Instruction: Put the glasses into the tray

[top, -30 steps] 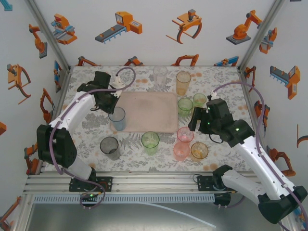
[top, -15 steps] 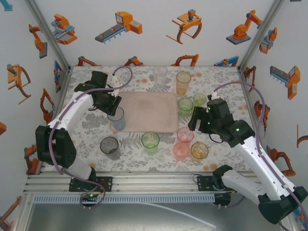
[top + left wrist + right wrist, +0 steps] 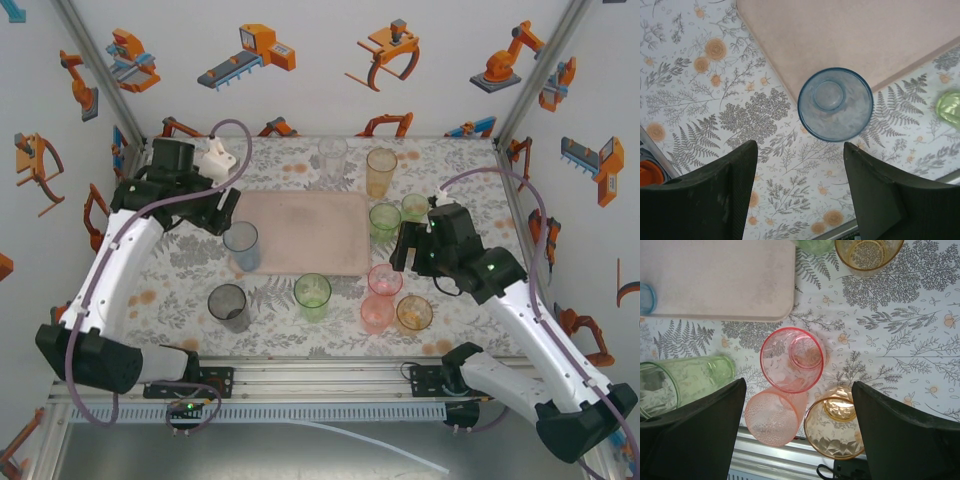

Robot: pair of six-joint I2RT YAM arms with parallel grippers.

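Seemingly the blue glass (image 3: 835, 104) stood at the near-left corner of the tray (image 3: 865, 35), perhaps half on its rim, so it could tip onto the bench (image 3: 690, 100). The left end effector (image 3: 800, 150) hung open and empty above it. The right end effector (image 3: 799, 384) hovered wide over the pink glass (image 3: 790, 360), and closing there might knock the peach glass (image 3: 772, 417) crowding it.

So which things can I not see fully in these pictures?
- Left wrist view: a tray corner is hidden under the blue tumbler, so its footing is unclear.
- Right wrist view: the amber tumbler is cut by the top edge; the green tumbler is partly behind the right gripper.
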